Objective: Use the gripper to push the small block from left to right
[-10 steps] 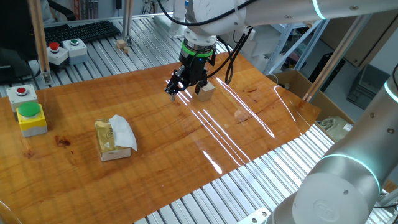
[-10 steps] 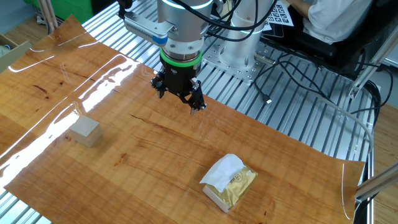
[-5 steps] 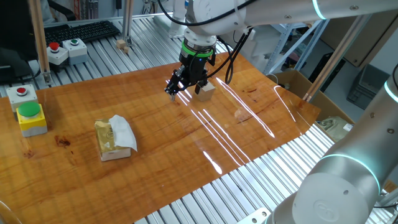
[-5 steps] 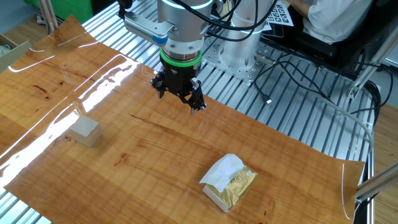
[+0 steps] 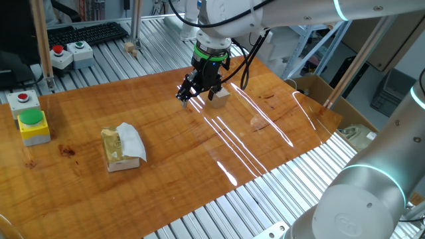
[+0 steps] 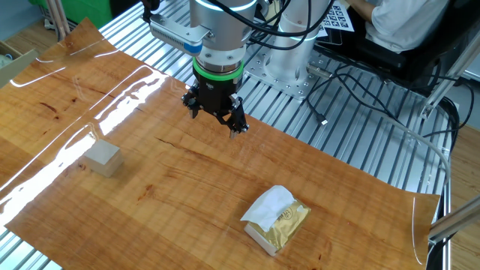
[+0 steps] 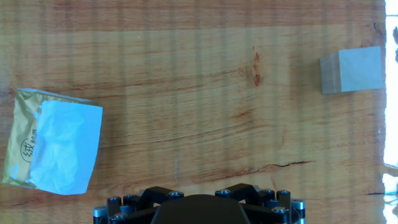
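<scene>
On the wooden table (image 6: 315, 180) the gripper (image 6: 216, 114), fingers wide open, hovers apart from the small block (image 6: 102, 159); approach step, next it must descend beside it

From one fixed view, the black two-fingered gripper with the green ring (image 5: 197, 95) covers part of the small pale beige wooden cube (image 5: 221, 95). In the hand view the fingertips are cut off below, so their spacing can't be judged.
</scene>
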Tool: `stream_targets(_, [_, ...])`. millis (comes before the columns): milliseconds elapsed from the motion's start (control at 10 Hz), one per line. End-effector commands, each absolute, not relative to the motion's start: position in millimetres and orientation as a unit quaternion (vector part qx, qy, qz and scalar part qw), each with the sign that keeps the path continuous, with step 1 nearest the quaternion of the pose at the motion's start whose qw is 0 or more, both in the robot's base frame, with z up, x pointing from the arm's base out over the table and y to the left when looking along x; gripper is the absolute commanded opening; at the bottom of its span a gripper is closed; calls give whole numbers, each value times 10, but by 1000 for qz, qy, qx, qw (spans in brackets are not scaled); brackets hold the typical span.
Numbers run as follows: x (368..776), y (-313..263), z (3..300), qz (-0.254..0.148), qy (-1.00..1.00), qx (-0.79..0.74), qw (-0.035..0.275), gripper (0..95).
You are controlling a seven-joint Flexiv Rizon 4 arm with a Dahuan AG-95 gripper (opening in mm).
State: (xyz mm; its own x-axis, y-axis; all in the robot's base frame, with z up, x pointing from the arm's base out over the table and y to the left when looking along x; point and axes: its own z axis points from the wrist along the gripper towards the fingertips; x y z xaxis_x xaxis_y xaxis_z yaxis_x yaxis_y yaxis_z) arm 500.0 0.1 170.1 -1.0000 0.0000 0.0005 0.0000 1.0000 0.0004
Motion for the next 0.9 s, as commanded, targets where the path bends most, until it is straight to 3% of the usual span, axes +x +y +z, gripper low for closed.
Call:
stream_targets(100, [5000,0,1700,0,-1000,0,0,950])
stream_targets(200, [5000,3,1693,-3,-1000,16,-4,0])
stream_targets(900, [4992,16,1657,-2,-1000,17,-4,0])
